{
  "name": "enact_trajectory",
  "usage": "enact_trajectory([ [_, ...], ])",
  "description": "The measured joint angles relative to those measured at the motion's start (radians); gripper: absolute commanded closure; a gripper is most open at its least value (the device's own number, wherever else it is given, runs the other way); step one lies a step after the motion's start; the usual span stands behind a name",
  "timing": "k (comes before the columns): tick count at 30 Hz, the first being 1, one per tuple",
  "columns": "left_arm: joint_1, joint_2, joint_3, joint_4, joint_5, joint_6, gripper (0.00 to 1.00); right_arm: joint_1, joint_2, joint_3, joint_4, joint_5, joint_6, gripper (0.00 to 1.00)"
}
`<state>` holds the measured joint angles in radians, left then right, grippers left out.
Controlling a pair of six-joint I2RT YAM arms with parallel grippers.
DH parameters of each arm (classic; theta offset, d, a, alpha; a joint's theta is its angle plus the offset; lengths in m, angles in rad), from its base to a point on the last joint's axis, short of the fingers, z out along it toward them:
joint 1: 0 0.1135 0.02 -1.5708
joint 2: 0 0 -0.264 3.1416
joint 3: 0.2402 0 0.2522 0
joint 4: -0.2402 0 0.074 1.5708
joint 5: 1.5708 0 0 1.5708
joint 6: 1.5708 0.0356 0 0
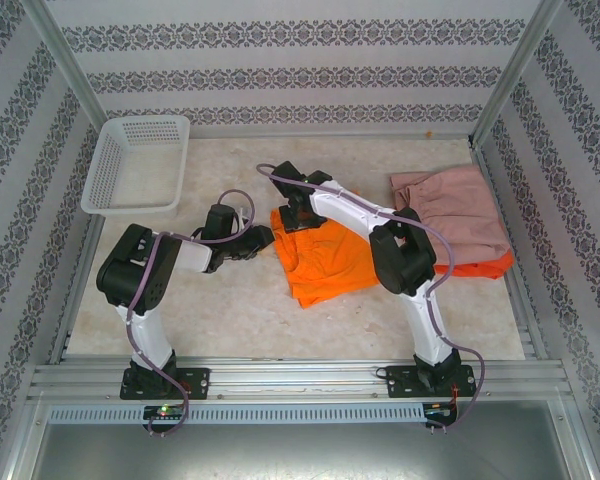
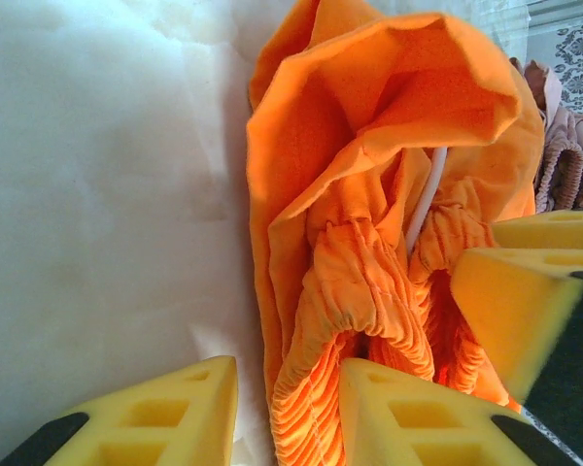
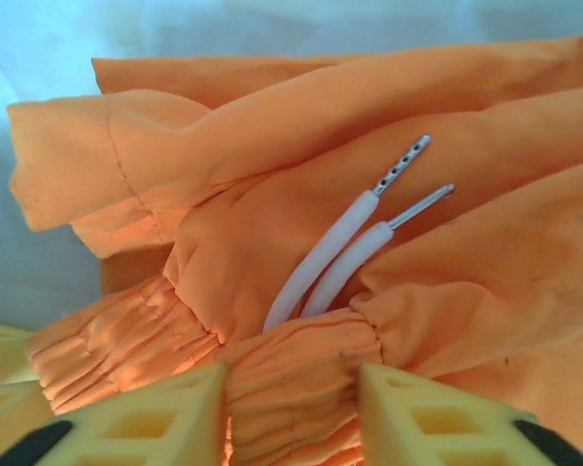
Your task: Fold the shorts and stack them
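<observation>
Two grippers meet at the gathered waistband [image 3: 107, 349] of the orange shorts [image 1: 325, 265], which lie crumpled to the right of the white basket [image 1: 100, 180]. Farther right of the basket, pink shorts [image 1: 455, 210] rest on red-orange shorts [image 1: 480, 268]. To fold well, each gripper should probably pinch the waistband at separate points, clear of the cord, then draw it taut and flat. Right gripper [image 3: 291, 383] is closing on the waistband just below the white drawstring [image 3: 321, 272]. Left gripper [image 2: 290, 379] straddles the band, narrowly parted, one pad [image 2: 408, 417] touching; whether it grips cannot be told
</observation>
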<state>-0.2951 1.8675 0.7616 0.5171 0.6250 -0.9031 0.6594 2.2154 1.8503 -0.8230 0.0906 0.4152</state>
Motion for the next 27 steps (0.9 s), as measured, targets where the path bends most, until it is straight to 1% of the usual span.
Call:
enact_trajectory([
  [4, 0.000, 0.004, 0.000, 0.005, 0.000, 0.000, 0.69, 0.004, 0.002, 0.005, -0.005, 0.010, 0.000, 0.90],
  [5, 0.000, 0.006, 0.000, 0.006, 0.000, 0.000, 0.69, 0.005, 0.002, 0.008, -0.006, 0.016, -0.003, 0.97],
  [6, 0.001, 0.006, 0.000, 0.008, 0.001, 0.000, 0.69, 0.006, 0.002, 0.011, -0.008, 0.024, -0.006, 1.00],
  [11, 0.001, 0.008, 0.000, 0.008, 0.000, 0.000, 0.70, 0.013, -0.011, 0.013, -0.015, 0.049, -0.008, 1.00],
  [17, 0.000, 0.014, 0.010, 0.005, 0.003, 0.000, 0.70, 0.038, -0.087, 0.013, -0.013, 0.051, -0.011, 1.00],
  [19, 0.000, 0.017, 0.012, 0.004, 0.004, 0.000, 0.72, 0.047, -0.110, 0.015, -0.011, 0.046, -0.011, 1.00],
  [23, 0.000, 0.024, 0.017, 0.003, 0.006, 0.000, 0.73, 0.059, -0.117, 0.026, 0.000, 0.011, -0.001, 1.00],
  [27, 0.001, 0.031, 0.022, 0.004, 0.007, 0.000, 0.77, 0.059, -0.091, 0.038, 0.013, -0.048, 0.026, 1.00],
])
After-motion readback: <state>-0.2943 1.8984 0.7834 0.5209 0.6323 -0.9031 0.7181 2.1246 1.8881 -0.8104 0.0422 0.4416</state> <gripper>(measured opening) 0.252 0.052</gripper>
